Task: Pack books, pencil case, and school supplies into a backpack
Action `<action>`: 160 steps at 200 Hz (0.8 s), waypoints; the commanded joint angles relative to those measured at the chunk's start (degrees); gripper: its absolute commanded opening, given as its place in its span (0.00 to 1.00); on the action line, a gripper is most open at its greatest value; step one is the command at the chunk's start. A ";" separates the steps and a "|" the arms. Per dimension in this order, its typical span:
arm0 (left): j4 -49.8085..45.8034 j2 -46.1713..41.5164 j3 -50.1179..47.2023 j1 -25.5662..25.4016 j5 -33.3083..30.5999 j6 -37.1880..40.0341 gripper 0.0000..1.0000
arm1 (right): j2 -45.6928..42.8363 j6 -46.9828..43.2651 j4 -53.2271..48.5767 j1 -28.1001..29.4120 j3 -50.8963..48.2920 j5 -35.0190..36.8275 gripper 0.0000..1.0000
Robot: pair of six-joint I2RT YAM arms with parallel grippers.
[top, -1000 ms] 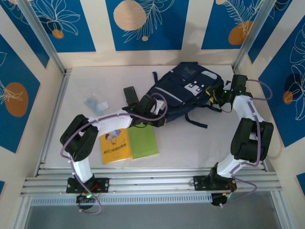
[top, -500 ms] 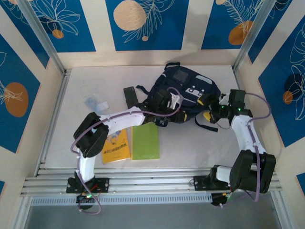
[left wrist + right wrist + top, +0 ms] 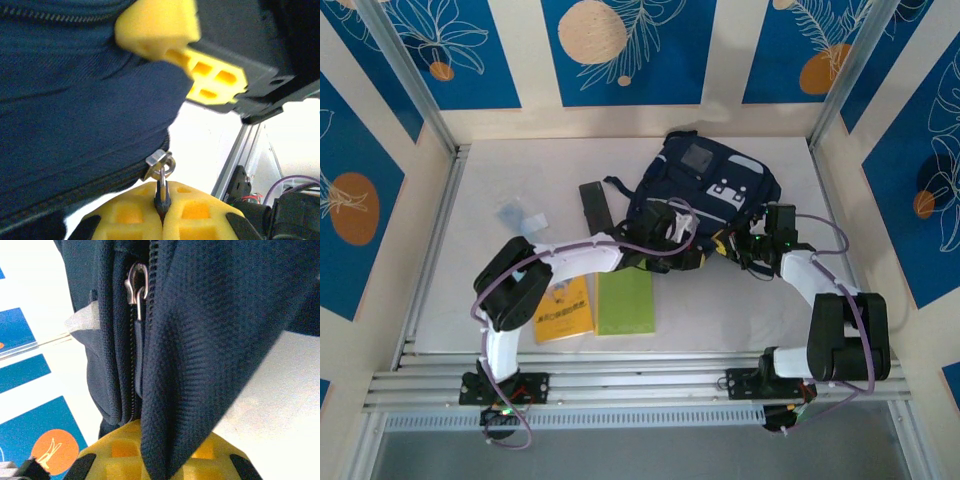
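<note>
The navy backpack lies at the back middle of the table. My left gripper is at the backpack's near edge, shut on a metal zipper pull that sticks out of its yellow pads. My right gripper is close beside it, shut on a fold of backpack fabric; a second zipper slider hangs above. The yellow book and green book lie side by side near the front. The dark pencil case and the light-blue pad lie left of the backpack.
A yellow fingertip of the right gripper hangs close above the left one in the left wrist view. Aluminium rails run along the near edge and both sides. Bare white table lies right of the books.
My right gripper swung from the backpack's right side to its near edge, opened, then shut on fabric. The backpack turned and bunched up. My left gripper moved right, still shut.
</note>
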 commanded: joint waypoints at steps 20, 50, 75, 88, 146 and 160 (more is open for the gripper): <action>-9.10 -6.88 -1.70 3.75 -2.94 6.50 0.00 | -4.68 -8.97 -5.30 -1.75 3.43 5.22 0.00; -20.20 -8.34 -0.81 8.84 -12.78 12.88 0.00 | -5.17 -16.24 -11.53 -1.84 6.66 4.93 0.00; -23.60 -9.06 -0.72 13.37 -16.12 15.92 0.00 | -5.11 -21.92 -15.95 -2.59 9.16 6.05 0.00; -24.54 -9.09 -0.77 15.74 -15.69 16.38 0.00 | -5.08 -24.70 -18.14 -3.60 10.73 6.40 0.00; -30.92 -9.88 1.15 17.65 -13.92 21.00 0.00 | -0.99 -34.84 -19.74 -6.86 17.02 9.64 0.00; -30.05 -11.09 0.38 16.60 -8.82 20.77 0.00 | 1.60 -35.11 -18.86 -8.17 19.12 9.90 0.00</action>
